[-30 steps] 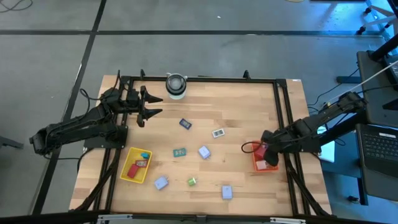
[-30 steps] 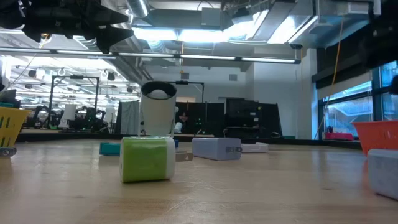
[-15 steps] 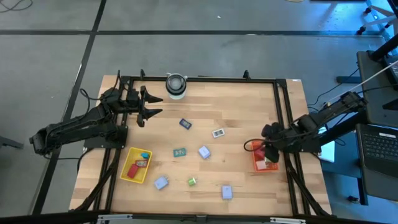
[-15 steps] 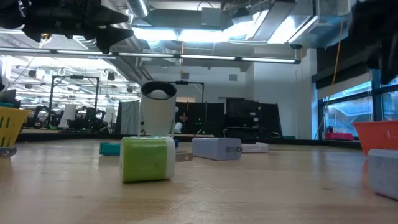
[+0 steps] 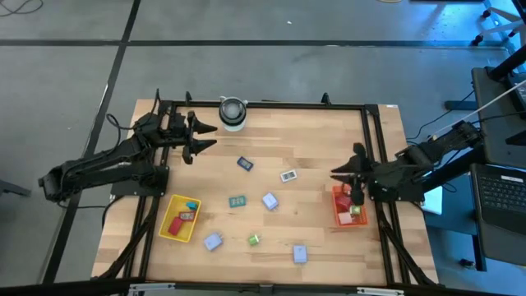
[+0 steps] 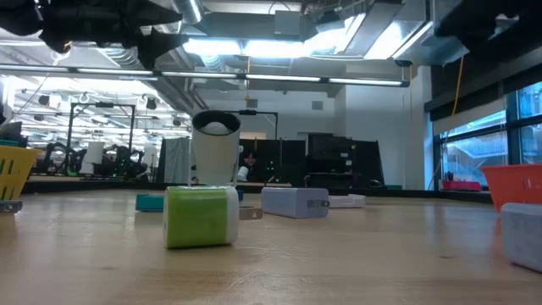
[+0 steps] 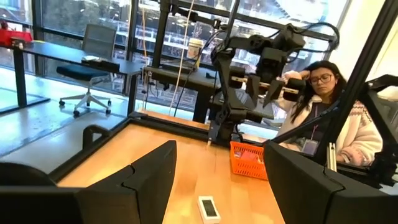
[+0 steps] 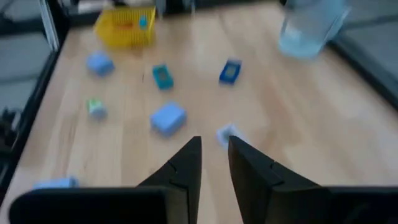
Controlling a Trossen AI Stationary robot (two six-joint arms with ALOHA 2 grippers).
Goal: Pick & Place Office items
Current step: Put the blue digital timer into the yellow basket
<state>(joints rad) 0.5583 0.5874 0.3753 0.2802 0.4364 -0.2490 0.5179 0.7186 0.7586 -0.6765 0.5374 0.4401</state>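
The office items lie flat on the wooden table: a blue packet (image 5: 245, 164), a white one (image 5: 288, 175), a teal one (image 5: 237, 201), lavender blocks (image 5: 269, 201) (image 5: 213, 242) (image 5: 300, 254) and a green block (image 5: 254, 239) (image 6: 201, 216). A few more lie inside the yellow tray (image 5: 170, 231) and the red tray (image 5: 339, 219). My right gripper (image 5: 339, 173) (image 8: 214, 144) hovers over the red tray's far edge, shut on nothing. My left gripper (image 5: 205, 136) (image 7: 217, 168) stands open above the table's far left, with nothing between its fingers.
A round grey-white cylinder (image 5: 233, 113) (image 6: 214, 148) stands at the far edge. A black frame (image 5: 263, 105) runs around the table. A person (image 7: 323, 106) sits beyond the table's right side, behind my right arm (image 7: 255, 62).
My right gripper has risen out of the red tray and swung toward the table's far edge and its middle, so that it now points across the table. The items on the table have stayed put.
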